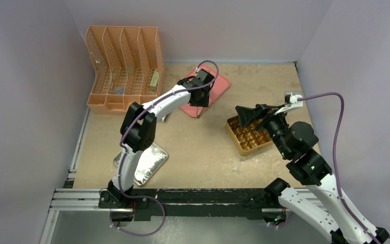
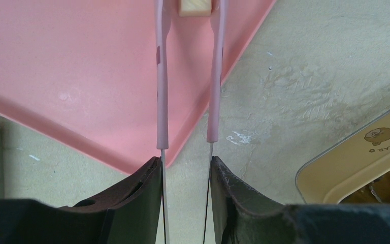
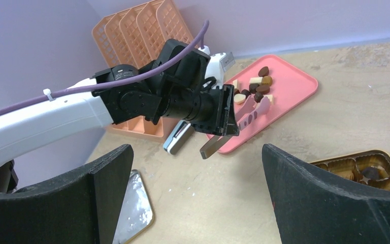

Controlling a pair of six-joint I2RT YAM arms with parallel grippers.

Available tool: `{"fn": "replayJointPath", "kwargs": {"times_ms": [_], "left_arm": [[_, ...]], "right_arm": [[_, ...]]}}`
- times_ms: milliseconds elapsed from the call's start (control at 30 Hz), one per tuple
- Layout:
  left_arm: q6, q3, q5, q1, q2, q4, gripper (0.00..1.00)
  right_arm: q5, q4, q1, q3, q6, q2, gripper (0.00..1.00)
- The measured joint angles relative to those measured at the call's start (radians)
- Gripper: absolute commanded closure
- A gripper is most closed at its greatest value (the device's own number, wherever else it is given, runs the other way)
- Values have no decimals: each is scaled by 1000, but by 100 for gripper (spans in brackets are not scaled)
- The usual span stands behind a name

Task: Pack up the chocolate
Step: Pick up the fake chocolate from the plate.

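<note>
Several chocolate pieces [image 3: 256, 84], dark, reddish-brown and cream, lie on the pink tray [image 3: 294, 86] at the back of the table. My left gripper [image 2: 185, 161] is shut on the metal arms of pink-tipped tongs [image 2: 161, 101]. The tong tips are open by a cream chocolate piece [image 2: 195, 6] on the tray [image 2: 71, 71]. From above, the left gripper [image 1: 200, 96] hangs over the tray's near edge. My right gripper [image 3: 197, 152] stands wide open and holds nothing. It hovers by the gold gridded box [image 1: 249, 137], where one dark piece [image 3: 370, 173] sits in a cell.
An orange file rack [image 1: 124, 68] stands at the back left, with a small grey device [image 3: 179, 137] lying at its foot. A silver lid [image 1: 147, 162] lies near the left arm's base. The box's cream rim [image 2: 345, 162] shows at the right of the left wrist view.
</note>
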Motion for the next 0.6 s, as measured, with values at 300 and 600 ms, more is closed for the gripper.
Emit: {"fn": "replayJointPath", "kwargs": {"times_ms": [300,600], "left_arm": [[0,5,4,8,20,6,63],[0,5,5,9,29,4,68]], "right_arm": [[0,0,0,0,0,0,1],[0,0,0,0,0,0,1]]}}
